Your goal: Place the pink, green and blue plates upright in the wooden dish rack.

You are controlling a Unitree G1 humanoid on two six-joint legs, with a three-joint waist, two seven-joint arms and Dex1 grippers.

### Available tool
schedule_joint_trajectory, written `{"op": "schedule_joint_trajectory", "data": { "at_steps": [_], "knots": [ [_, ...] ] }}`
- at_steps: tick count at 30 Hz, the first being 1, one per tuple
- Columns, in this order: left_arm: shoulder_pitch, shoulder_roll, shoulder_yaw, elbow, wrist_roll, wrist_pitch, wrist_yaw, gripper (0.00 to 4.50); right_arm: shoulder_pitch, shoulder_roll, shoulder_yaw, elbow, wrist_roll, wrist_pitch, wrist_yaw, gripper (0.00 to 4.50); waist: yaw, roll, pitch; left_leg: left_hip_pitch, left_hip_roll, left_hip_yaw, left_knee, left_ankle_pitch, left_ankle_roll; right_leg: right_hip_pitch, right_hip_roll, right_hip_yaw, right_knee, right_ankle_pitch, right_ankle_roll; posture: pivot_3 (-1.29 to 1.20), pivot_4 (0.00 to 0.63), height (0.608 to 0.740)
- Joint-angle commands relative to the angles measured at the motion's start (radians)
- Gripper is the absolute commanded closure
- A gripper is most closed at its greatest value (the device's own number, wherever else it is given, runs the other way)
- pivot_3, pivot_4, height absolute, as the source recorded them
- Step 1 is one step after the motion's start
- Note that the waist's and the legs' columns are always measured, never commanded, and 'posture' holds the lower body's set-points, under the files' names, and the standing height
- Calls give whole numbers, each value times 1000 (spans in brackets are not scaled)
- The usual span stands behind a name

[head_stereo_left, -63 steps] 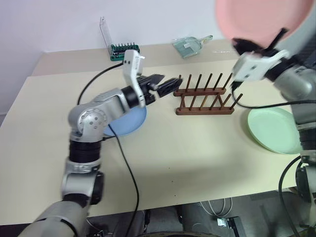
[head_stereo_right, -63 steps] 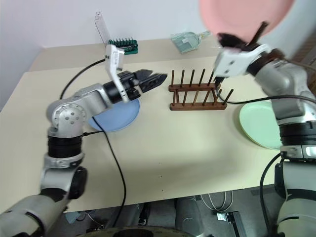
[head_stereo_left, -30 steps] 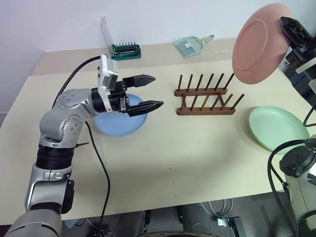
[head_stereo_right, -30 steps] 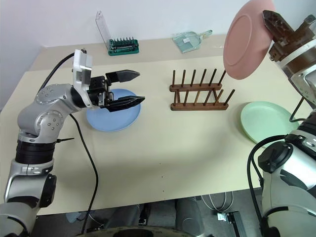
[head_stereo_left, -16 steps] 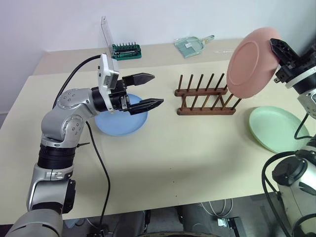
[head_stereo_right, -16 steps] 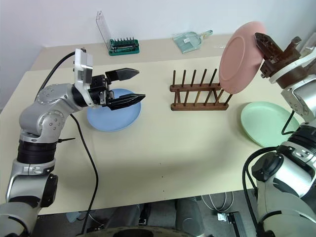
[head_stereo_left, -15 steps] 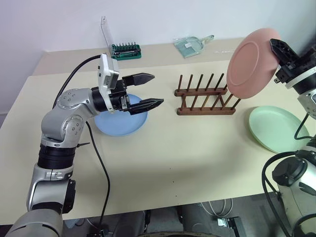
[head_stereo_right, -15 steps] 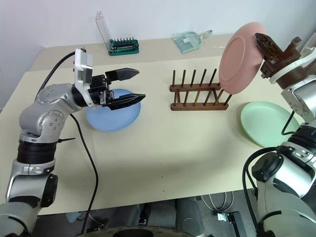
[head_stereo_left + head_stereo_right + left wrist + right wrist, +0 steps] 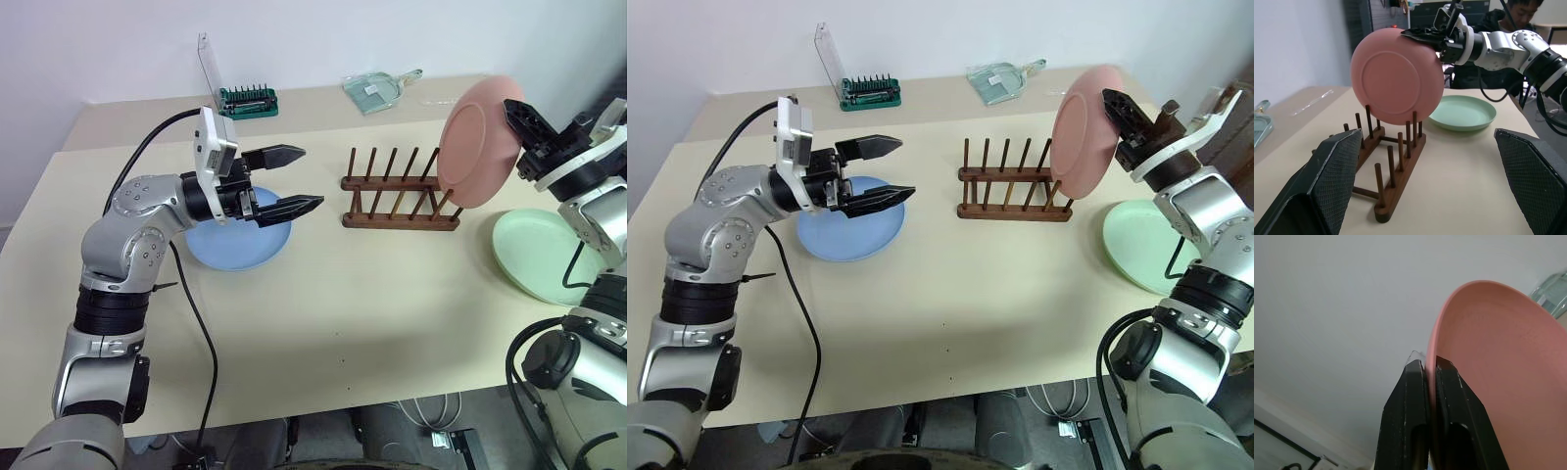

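- Right gripper (image 9: 516,110) clamped on the pink plate (image 9: 477,142), held upright over the rack's (image 9: 400,192) right end
- Left gripper (image 9: 291,179) spread wide above the blue plate (image 9: 238,250); green plate (image 9: 537,259) flat, right of rack

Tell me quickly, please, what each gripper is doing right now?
Left gripper: open, empty.
Right gripper: shut on the pink plate.

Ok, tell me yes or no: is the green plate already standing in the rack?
No, the green plate lies flat on the table beside the rack.
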Motion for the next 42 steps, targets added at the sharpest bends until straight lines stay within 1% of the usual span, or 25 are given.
{"op": "schedule_joint_trajectory", "data": {
  "at_steps": [1, 3, 4, 6, 8, 9, 14, 18, 20, 23, 25, 27, 28, 29, 32, 34, 35, 36, 38, 42],
  "knots": [
    [-17, 15, 17, -25, 8, -11, 4, 0, -12, -13, 7, 5, -29, -51, 31, 3533, 1, 0, 0, 0, 0, 0, 0, 0, 0, 0, 0, 0, 0, 0, 0, 0, 150, 735],
    [-13, 19, 17, -28, 10, -8, 7, 0, -18, -20, 15, 19, -54, -72, 36, 2598, 1, 0, 0, 0, 0, 0, 0, 0, 0, 0, 0, 0, 0, 0, 0, 0, 150, 735],
    [-11, 20, 17, -29, 11, -9, 7, 0, -22, -21, 18, 24, -58, -75, 39, 2057, 1, 0, 0, 0, 0, 0, 0, 0, 0, 0, 0, 0, 0, 0, 0, 0, 150, 735],
    [-10, 21, 16, -31, 11, -7, 9, 0, -30, -21, 21, 22, -64, -79, 31, 1156, 1, 0, 0, 0, 0, 0, 0, 0, 0, 0, 0, 0, 0, 0, 0, 0, 150, 735],
    [-11, 22, 15, -31, 12, -6, 11, 0, -31, -20, 30, 10, -74, -81, 29, 102, 1, 0, 0, 0, 0, 0, 0, 0, 0, 0, 0, 0, 0, 0, 0, 0, 150, 735],
    [-11, 21, 15, -31, 12, -5, 12, 0, -32, -16, 31, -2, -71, -79, 23, 40, 1, 0, 0, 0, 0, 0, 0, 0, 0, 0, 0, 0, 0, 0, 0, 0, 150, 735],
    [-20, 18, 14, -18, 13, -2, 9, 0, -51, -6, 34, -53, -61, -98, -9, 40, 1, 0, 0, 0, 0, 0, 0, 0, 0, 0, 0, 0, 0, 0, 0, 0, 150, 735],
    [-21, 17, 12, -17, 17, -8, 4, 0, -54, -22, 42, -76, -87, -136, 6, 40, 1, 0, 0, 0, 0, 0, 0, 0, 0, 0, 0, 0, 0, 0, 0, 0, 150, 735],
    [-23, 15, 15, -16, 11, -8, 0, 0, -67, -24, 27, -73, -77, -151, 1, 40, 2, 0, 0, 0, 0, 0, 0, 0, 0, 0, 0, 0, 0, 0, 0, 0, 150, 735],
    [-25, 12, 19, -18, 4, -11, -8, 0, -70, -51, 23, -90, -110, -206, 20, 40, 2, 0, 0, 0, 0, 0, 0, 0, 0, 0, 0, 0, 0, 0, 0, 0, 150, 735],
    [-24, 10, 22, -24, -6, -9, -18, 0, -61, -89, 27, -101, -149, -241, 37, 40, 2, 0, 0, 0, 0, 0, 0, 0, 0, 0, 0, 0, 0, 0, 0, 0, 150, 735],
    [-21, 12, 22, -34, -10, -9, -29, 0, -23, -147, 66, -126, -221, -274, 96, 40, 4, 0, 0, 0, 0, 0, 0, 0, 0, 0, 0, 0, 0, 0, 0, 0, 150, 735],
    [-18, 16, 20, -41, -13, -7, -37, 0, 19, -194, 108, -155, -279, -289, 140, 40, 3, 0, 0, 0, 0, 0, 0, 0, 0, 0, 0, 0, 0, 0, 0, 0, 150, 735],
    [-14, 20, 12, -50, -14, -14, -57, 0, 80, -285, 116, -190, -311, -261, 195, 40, 3, 0, 0, 0, 0, 0, 0, 0, 0, 0, 0, 0, -1, 0, 0, 0, 150, 735],
    [-4, 22, -14, -61, 12, -65, -103, 0, 221, -467, 117, -235, -356, -184, 295, 40, 8, 0, 0, -1, 0, 0, 0, 0, 1, 0, 0, -1, -1, 0, 0, 0, 150, 735],
    [0, 15, -35, -54, 29, -97, -129, 0, 390, -567, 136, -278, -438, -177, 390, 40, 9, 2, -1, 0, -1, 1, 0, -1, 2, 1, -1, -1, -2, 0, 0, 0, 150, 735],
    [-2, 9, -44, -47, 34, -111, -139, 0, 479, -598, 136, -298, -468, -180, 440, 40, 7, 1, -1, 1, 0, 1, 0, -1, 3, 3, 0, -1, -2, 0, 0, 0, 150, 735],
    [-7, 0, -51, -37, 38, -118, -144, 0, 574, -619, 141, -321, -517, -204, 478, 40, 6, 1, -1, 3, 0, 1, 1, -3, 6, 6, 0, -1, -3, 0, 0, 0, 150, 735],
    [-24, -21, -62, -13, 46, -135, -149, 0, 729, -628, 150, -365, -600, -264, 533, 40, 3, 0, 0, 6, 0, 1, 1, -5, 9, 10, 0, -1, -4, -1, 1, 0, 150, 735],
    [-44, -44, -78, 11, 57, -155, -165, 0, 914, -605, 159, -453, -669, -315, 622, 40, 1, 4, -1, 9, 0, 4, 2, -6, 10, 12, 0, 1, -4, -1, 2, 0, 150, 735]
  ]
}}
